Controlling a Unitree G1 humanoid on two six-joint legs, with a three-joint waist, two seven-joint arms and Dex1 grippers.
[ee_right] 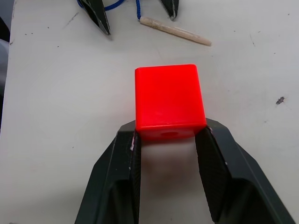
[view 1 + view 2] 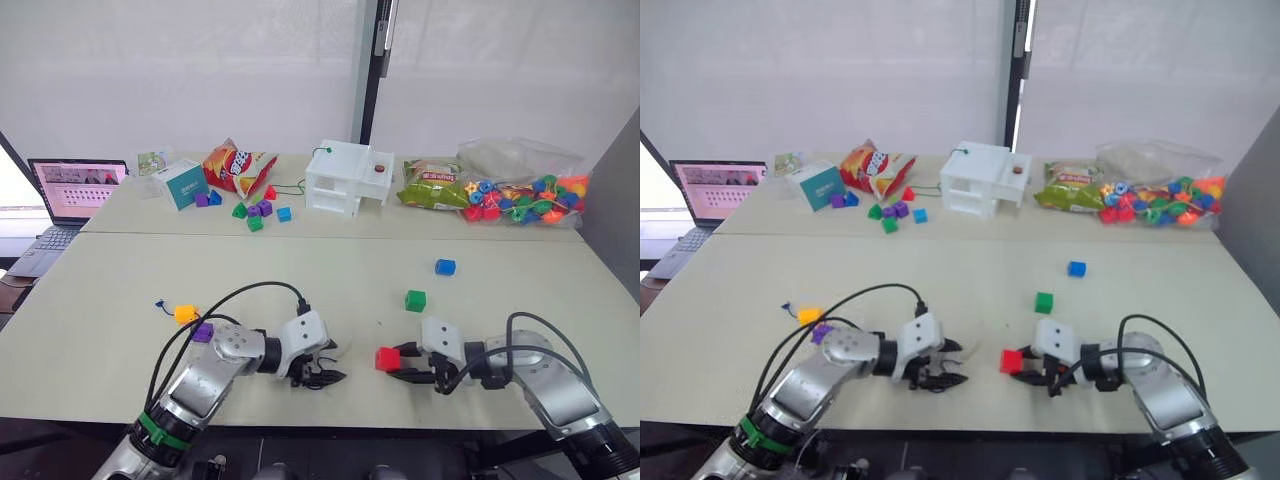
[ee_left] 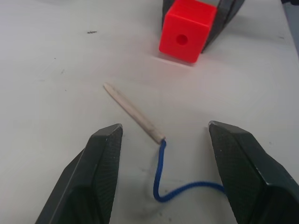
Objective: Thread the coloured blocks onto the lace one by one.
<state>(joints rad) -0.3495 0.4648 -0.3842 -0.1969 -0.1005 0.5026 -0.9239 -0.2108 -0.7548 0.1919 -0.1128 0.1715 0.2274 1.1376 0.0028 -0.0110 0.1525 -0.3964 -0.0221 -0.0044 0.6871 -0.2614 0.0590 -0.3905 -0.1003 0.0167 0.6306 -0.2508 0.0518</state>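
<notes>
My right gripper is clamped on the red block, one finger on each side face. The block sits low over the table, and its bore faces my left side, seen as a round hole in the left wrist view.

My left gripper is spread wide and holds nothing. The lace lies on the table between its fingers: the pale stiff tip runs ahead of the fingertips toward the red block, and the dark-blue cord curls back toward the right-hand finger. The tip stops short of the block, and it points a bit off to the side of the hole rather than straight at it.

Yellow-orange block and purple block sit just behind my left forearm with a bit of cord beside them; I can't tell whether they are already strung. Green block and blue block lie loose beyond my right gripper, well apart from it.

My read of the step: red block is presented, lace not yet picked up.

What the next move needs:
- close the left fingers on the stiff tip near where it joins the cord, leaving the point free
- lift it off the table and line it up with the bore
- keep the right grip steady, hole toward the left

Risk: tip is thin and lies flat, so it could roll or slip when I pinch.
</notes>
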